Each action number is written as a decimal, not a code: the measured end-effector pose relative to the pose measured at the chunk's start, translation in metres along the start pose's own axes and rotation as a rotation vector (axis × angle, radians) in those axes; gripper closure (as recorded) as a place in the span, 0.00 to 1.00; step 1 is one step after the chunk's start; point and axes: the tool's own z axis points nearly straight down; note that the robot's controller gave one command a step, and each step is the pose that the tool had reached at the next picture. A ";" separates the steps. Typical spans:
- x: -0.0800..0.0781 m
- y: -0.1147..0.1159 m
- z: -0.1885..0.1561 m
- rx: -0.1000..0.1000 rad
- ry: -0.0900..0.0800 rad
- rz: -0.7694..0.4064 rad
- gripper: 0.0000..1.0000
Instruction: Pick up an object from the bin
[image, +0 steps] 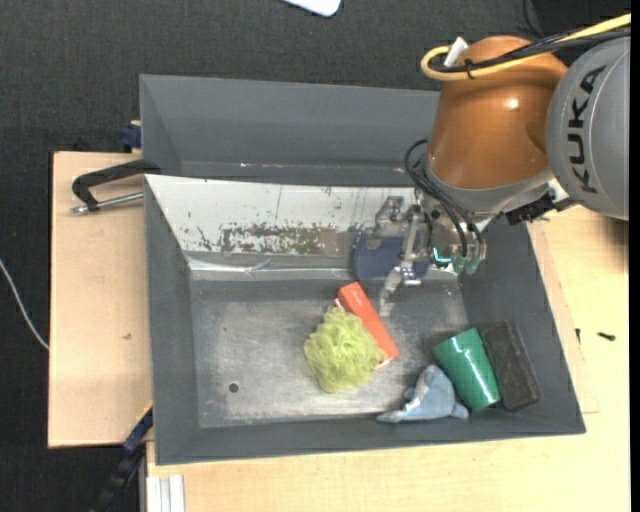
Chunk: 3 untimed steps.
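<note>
The orange bar (366, 320) lies slantwise near the middle of the bin (250, 370). Its lower end rests against the green tuft (342, 352) and its upper end is just beside the gripper (405, 275). A blue disc (372, 258) sits at the foot of the back wall, also right by the gripper. Nothing is visibly held, and whether the gripper is spread or closed I cannot tell.

To grasp well I would come straight down across the bar's narrow width at its free upper end, clear of the tuft. Room is tight there, with the back wall close behind. The left half of the floor is open, while the green cup (468, 368), black block (512, 365) and grey cloth (430, 397) crowd the front right corner — lift upward, not sideways.
</note>
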 end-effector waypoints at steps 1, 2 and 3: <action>-0.001 0.000 -0.004 0.000 -0.008 0.000 0.00; 0.013 0.006 0.052 0.000 -0.013 -0.059 0.00; 0.041 0.013 0.086 0.000 -0.001 -0.078 0.00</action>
